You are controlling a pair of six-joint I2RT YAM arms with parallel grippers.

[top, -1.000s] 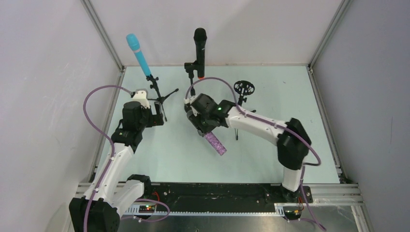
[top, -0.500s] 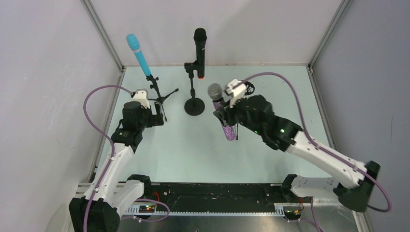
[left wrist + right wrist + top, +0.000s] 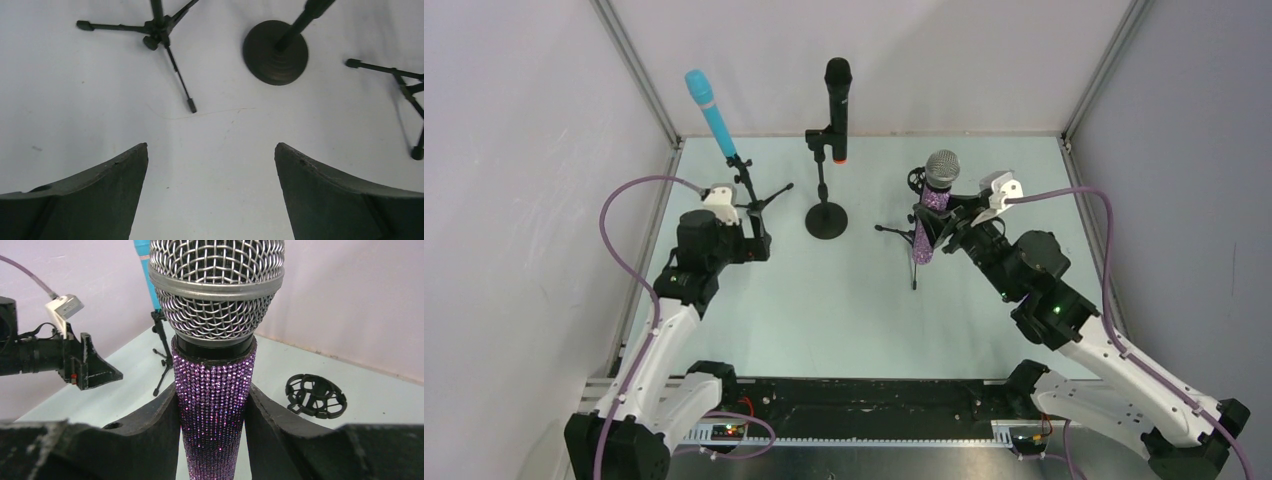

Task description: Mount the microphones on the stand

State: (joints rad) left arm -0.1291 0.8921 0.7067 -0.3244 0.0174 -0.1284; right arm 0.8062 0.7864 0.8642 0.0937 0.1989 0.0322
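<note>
My right gripper (image 3: 944, 224) is shut on the purple glitter microphone (image 3: 931, 210), held upright with its silver mesh head (image 3: 215, 285) on top. In the right wrist view the fingers (image 3: 155, 425) clamp the glitter body (image 3: 214, 390). The empty ring clip (image 3: 316, 396) of the third stand (image 3: 913, 250) sits just to the mic's left, close behind it. A turquoise microphone (image 3: 711, 112) sits in the tripod stand (image 3: 749, 190). A black microphone with an orange end (image 3: 837, 95) sits in the round-base stand (image 3: 826, 220). My left gripper (image 3: 759, 240) stands open and empty near the turquoise mic's tripod.
The left wrist view looks down past the left gripper (image 3: 211, 146) at the tripod legs (image 3: 157, 32), the round base (image 3: 275, 52) and a leg of the third stand (image 3: 400, 75). Grey walls with metal frame posts (image 3: 639, 75) enclose the pale table (image 3: 824, 310).
My right arm has swung from the table's middle to the right, carrying the purple microphone. It turned the mic from lying low to upright beside the third stand. The left arm has barely moved.
</note>
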